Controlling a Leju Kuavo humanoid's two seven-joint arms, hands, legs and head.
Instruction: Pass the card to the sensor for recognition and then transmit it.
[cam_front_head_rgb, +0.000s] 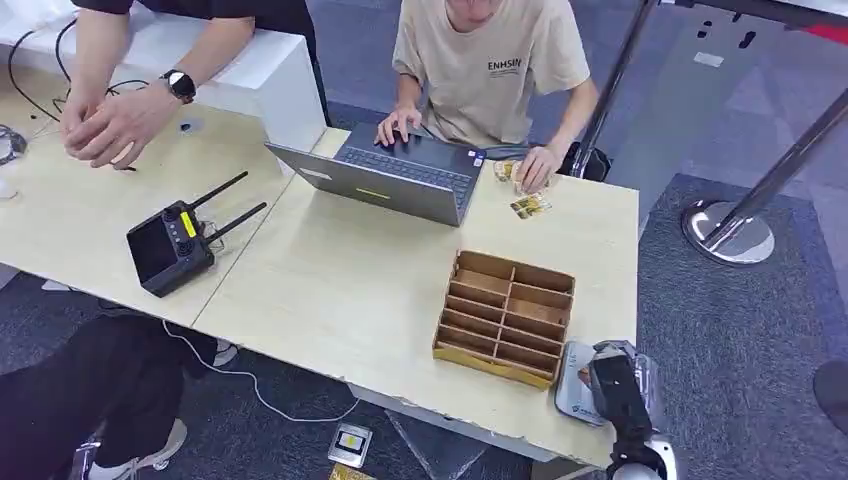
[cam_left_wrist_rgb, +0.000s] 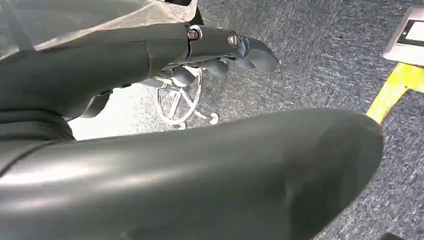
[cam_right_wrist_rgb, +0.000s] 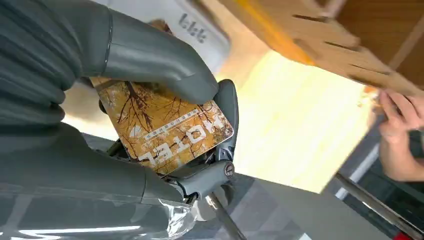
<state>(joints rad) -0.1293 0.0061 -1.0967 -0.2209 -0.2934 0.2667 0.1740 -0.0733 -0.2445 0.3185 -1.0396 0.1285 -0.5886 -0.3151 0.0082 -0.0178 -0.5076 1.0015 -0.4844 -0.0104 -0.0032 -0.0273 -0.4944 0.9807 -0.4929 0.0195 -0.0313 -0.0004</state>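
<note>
R hand (cam_right_wrist_rgb: 165, 125) grips the card (cam_right_wrist_rgb: 170, 130); thumb pressed on the card's top face near one edge, dark fingers (cam_right_wrist_rgb: 227, 117) curled round its far end and underside; card lies flat across the palm, orange-brown tree print, "HOTEL" lettering readable; most of its face shows between thumb and fingers.

Head view: R hand (cam_front_head_rgb: 618, 392) sits at the table's (cam_front_head_rgb: 330, 290) near R corner, over a grey flat sensor (cam_front_head_rgb: 572, 395) lying on the tabletop; card itself too small to make out there; sensor is just beside the near R end of the wooden tray (cam_front_head_rgb: 505, 315), which is split into slots; can't tell if card touches the sensor.

L hand (cam_left_wrist_rgb: 220, 55) hangs over grey carpet; fingers curled in, nothing in them; a white wire-frame thing (cam_left_wrist_rgb: 180, 100) on the floor beyond.

Far side of table: person in beige shirt (cam_front_head_rgb: 490, 60), one hand on a laptop (cam_front_head_rgb: 390, 175), other hand (cam_front_head_rgb: 535, 168) on a few cards (cam_front_head_rgb: 528, 205) near the table's far R edge; 2nd person's hands (cam_front_head_rgb: 105, 120) clasped on the L table, watch on the wrist; black controller (cam_front_head_rgb: 172, 245) w/ two antennas on the L table near its front edge.
</note>
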